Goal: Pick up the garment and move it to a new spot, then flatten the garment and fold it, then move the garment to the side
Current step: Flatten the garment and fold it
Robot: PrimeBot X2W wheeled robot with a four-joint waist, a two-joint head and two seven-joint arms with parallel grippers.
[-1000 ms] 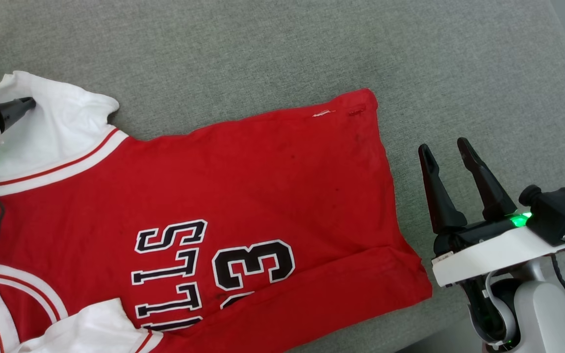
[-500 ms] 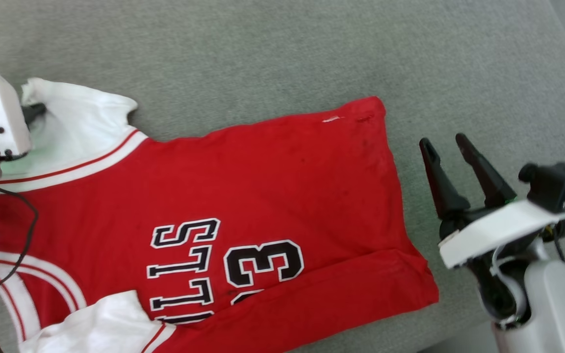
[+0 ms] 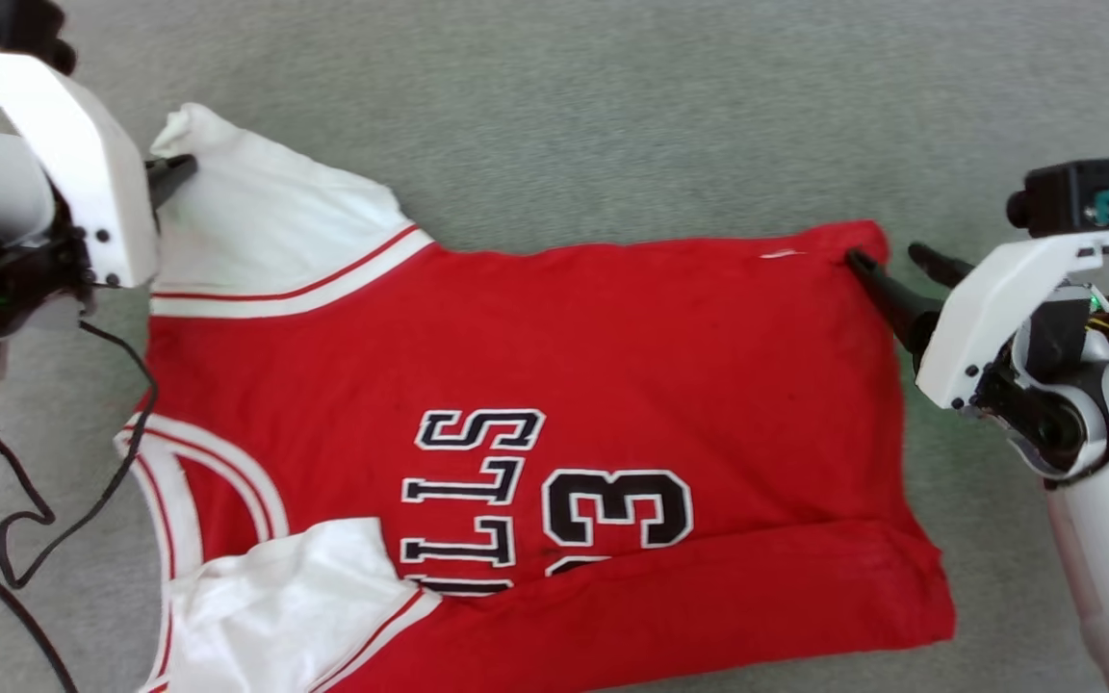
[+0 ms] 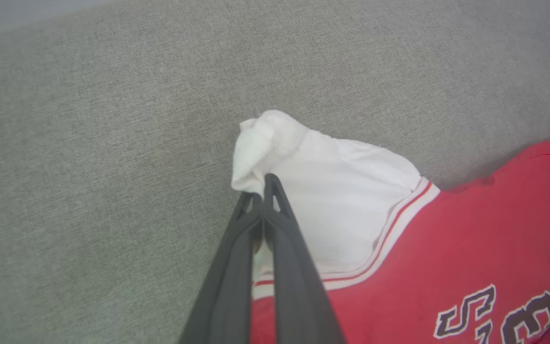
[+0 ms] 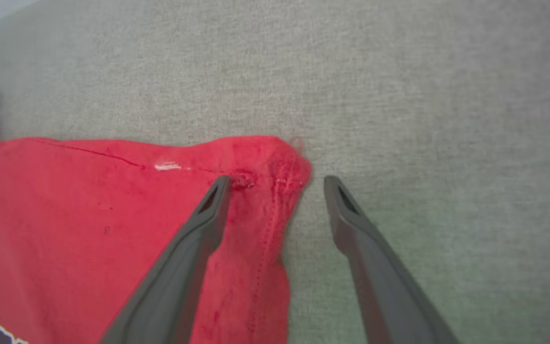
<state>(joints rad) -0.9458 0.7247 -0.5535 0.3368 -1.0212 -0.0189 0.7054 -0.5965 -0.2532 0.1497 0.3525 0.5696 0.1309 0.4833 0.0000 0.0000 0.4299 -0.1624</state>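
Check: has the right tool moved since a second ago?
Yes. Against the jersey, the right tool went from beside the hem to the far hem corner, open astride it.

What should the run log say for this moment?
stage: folding | left gripper: shut on garment sleeve | right gripper: open astride hem corner, no grip yet | garment: front up on grey surface

Garment (image 3: 516,366) lies on surface (image 3: 612,115) between left claw (image 3: 174,171) and right claw (image 3: 884,254).

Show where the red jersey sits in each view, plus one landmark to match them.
Head view: the garment spreads across middle and bottom.
Left wrist view: lower right, white sleeve pinched by the left gripper.
Right wrist view: lower left, hem corner at the open right gripper.
Shared landmark: the black lettering.
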